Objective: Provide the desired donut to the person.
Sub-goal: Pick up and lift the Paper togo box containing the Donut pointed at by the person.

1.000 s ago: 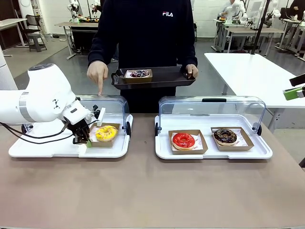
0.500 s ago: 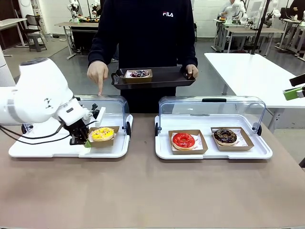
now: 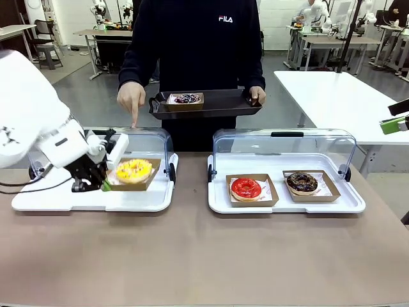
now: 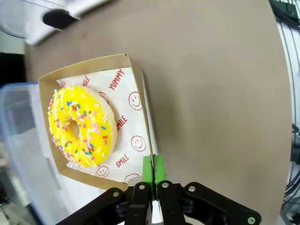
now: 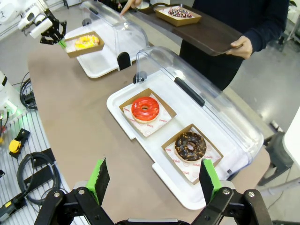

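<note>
donut (image 4: 82,126) face-up, tray (image 4: 84,69) edge pinched

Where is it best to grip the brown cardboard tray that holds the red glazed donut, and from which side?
I would pinch the near wall of the brown cardboard tray, coming from the robot's side. That wall is thin and upright, the red glazed donut sits in the middle, and the clear plastic lid stands raised behind.
</note>
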You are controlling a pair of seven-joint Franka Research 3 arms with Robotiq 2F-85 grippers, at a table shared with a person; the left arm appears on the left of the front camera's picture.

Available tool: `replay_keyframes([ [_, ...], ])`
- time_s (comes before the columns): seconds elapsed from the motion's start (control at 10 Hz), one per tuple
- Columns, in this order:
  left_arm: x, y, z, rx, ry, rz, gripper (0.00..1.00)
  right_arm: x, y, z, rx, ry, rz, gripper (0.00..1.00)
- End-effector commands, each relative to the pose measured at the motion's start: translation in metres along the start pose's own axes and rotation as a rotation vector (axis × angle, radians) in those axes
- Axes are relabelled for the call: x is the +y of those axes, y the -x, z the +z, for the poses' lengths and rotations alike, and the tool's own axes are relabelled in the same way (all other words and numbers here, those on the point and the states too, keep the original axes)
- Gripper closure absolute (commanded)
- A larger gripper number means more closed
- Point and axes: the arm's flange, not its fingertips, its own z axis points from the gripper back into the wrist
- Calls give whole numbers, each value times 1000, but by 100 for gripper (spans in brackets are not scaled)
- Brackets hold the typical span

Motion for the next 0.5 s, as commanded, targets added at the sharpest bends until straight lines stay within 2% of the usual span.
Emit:
replay_keyframes([
  [0.0,-117,24,21,-10,-120,-32,100,0,1,-3,-19,-12,4,0],
  [0.2,-128,26,51,20,-191,-18,100,0,1,-3,-19,-12,4,0],
  [0.4,-112,32,71,31,-193,-24,100,0,1,-3,-19,-12,4,0],
])
